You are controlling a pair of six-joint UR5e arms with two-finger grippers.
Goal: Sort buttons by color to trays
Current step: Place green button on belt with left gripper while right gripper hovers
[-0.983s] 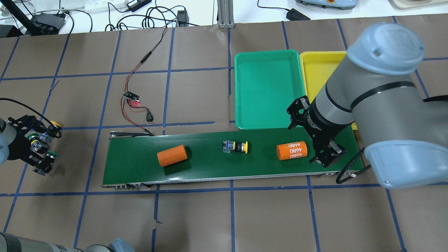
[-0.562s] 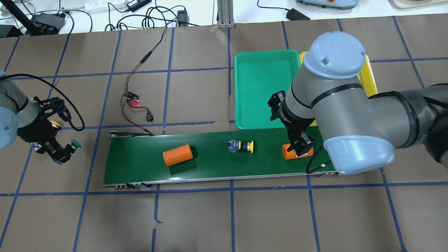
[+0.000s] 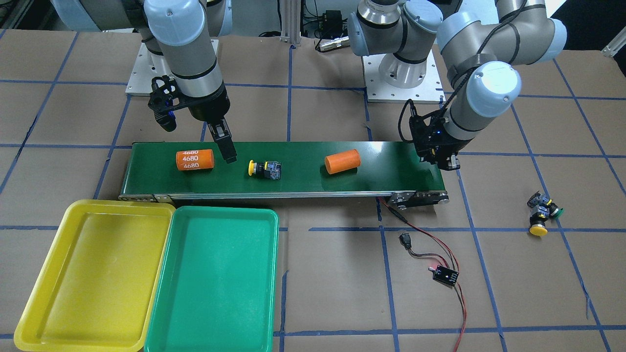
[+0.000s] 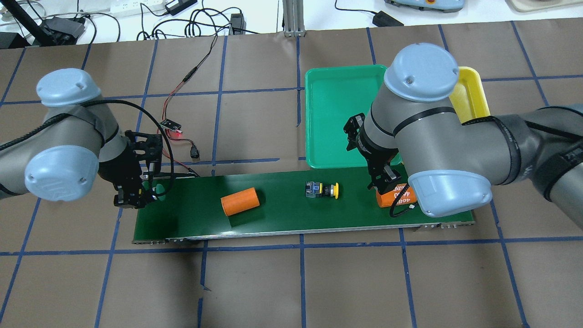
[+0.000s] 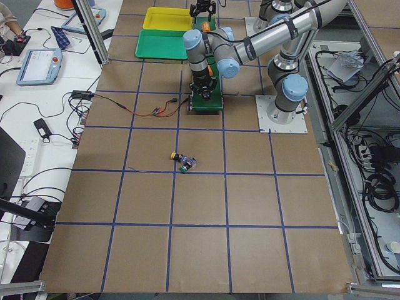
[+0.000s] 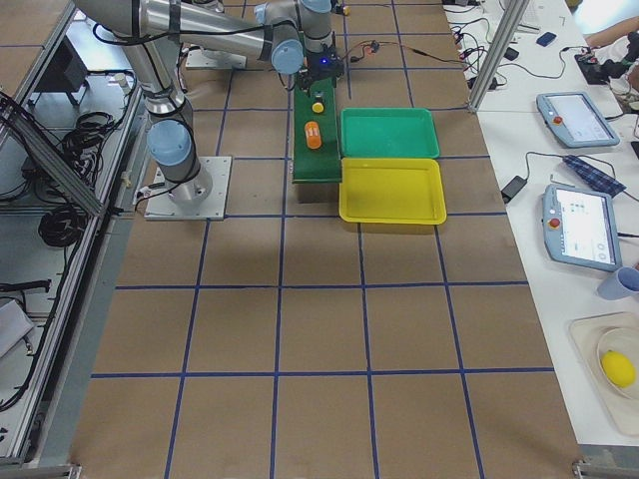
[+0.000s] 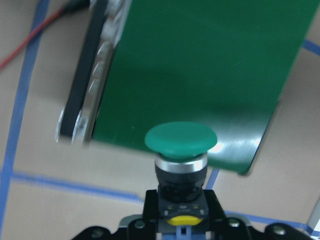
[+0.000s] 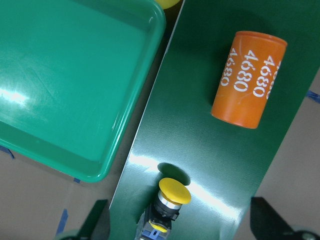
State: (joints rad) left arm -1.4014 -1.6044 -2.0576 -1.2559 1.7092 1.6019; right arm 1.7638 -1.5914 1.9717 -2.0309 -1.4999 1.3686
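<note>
My left claw (image 4: 143, 193) pinches the green button (image 7: 180, 142); right claw (image 8: 182, 222) spread over the yellow button (image 8: 174, 192), likely light, rigid; I'd grip its body.

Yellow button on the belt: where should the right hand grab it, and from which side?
Grip the yellow button by its switch body, from above, closing across its width. It lies on its side on the belt; the round cap would likely slip.
</note>
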